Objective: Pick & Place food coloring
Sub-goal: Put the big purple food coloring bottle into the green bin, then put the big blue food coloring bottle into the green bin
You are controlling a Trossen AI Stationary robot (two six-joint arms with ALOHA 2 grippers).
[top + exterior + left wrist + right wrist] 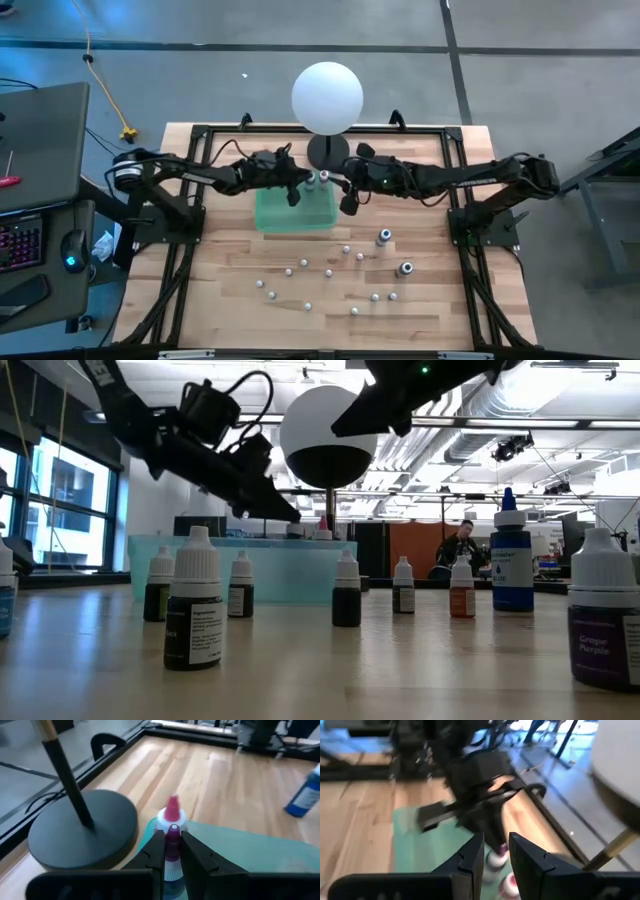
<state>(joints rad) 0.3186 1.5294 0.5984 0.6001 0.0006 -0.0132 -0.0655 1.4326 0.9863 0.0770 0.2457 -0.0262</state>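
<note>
My left jaws (pixel 172 852) are clenched on a purple-topped food coloring bottle (pixel 173 840) over the green tray (pixel 296 212), beside a pink-topped one (pixel 171 816) already there. My right jaws (pixel 496 852) hover partly parted and empty nearby. Most bottles (pixel 345 250) are scattered across the bench (pixel 230 280), so much remains.

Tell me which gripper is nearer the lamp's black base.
Left, narrowly. The left gripper hangs over the green tray's back edge, just beside the lamp base, shut on a purple-topped bottle. The right gripper hangs off the tray's right edge, slightly farther.
</note>
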